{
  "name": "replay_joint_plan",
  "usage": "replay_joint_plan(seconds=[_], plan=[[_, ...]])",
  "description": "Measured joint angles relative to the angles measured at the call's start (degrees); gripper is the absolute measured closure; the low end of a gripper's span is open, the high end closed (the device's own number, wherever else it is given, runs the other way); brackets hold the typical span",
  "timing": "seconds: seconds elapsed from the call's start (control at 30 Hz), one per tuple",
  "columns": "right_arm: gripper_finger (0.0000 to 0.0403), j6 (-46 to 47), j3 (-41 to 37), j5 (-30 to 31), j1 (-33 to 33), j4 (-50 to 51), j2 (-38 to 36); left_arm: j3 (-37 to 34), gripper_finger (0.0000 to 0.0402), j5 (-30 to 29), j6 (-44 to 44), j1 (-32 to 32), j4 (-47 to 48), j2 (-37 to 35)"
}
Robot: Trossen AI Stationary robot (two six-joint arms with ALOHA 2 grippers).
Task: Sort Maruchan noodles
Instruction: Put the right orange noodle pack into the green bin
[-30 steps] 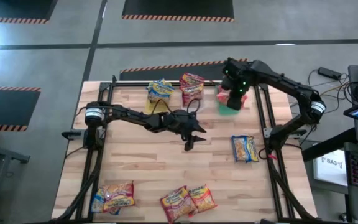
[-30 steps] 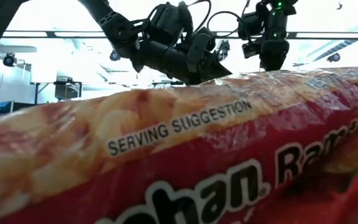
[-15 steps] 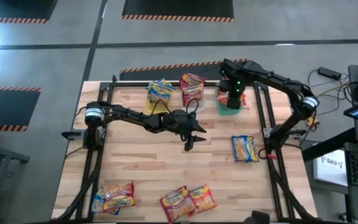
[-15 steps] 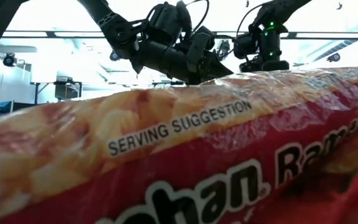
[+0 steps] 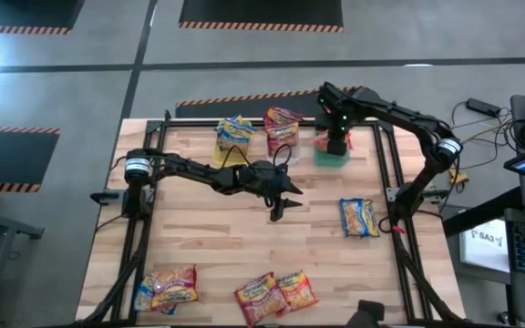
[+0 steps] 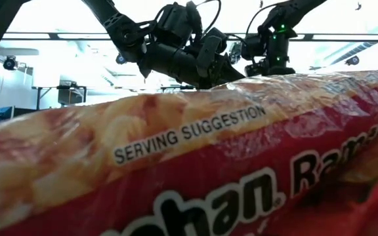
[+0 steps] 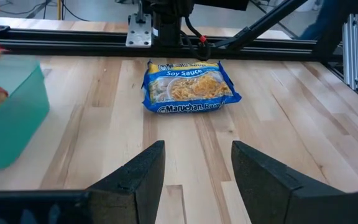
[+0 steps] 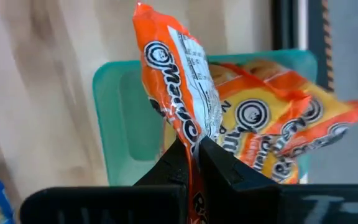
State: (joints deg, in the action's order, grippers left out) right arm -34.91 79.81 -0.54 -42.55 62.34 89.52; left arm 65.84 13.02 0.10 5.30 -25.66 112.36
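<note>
low view: red packet (image 6: 195, 170) blocks table | high view: right jaws hidden by wrist | green bin (image 7: 5, 112) cut off

My left arm is stretched from its base at about 9 o'clock toward the middle of the table, wrist bent down, and the left gripper (image 5: 278, 210) hangs there with its fingers (image 7: 143, 174) parted and nothing between them. My right arm reaches from 3 o'clock up and across to around 1 o'clock, right gripper (image 8: 193, 163) pointing down, fingers pinched tight on an orange noodle packet (image 8: 178, 81).
</note>
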Motion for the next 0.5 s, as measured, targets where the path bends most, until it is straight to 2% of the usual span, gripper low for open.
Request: replay_joint_plan(seconds=[0.17, 0.4, 0.5], plan=[[0.039, 0.4, -0.5, -5.7, -0.6, -0.6, 1.0, 0.0, 0.0233, 0.0, 0.0, 0.0, 0.0, 0.0], [0.039, 0.3, -0.8, -5.5, -1.0, -1.8, 6.9, 0.0, 0.0233, 0.0, -0.2, 0.0, 0.0, 0.0], [0.039, -0.1, -0.8, -2.7, -1.5, -1.9, 9.5, 0.0, 0.0233, 0.0, -0.6, 0.0, 0.1, 0.0]])
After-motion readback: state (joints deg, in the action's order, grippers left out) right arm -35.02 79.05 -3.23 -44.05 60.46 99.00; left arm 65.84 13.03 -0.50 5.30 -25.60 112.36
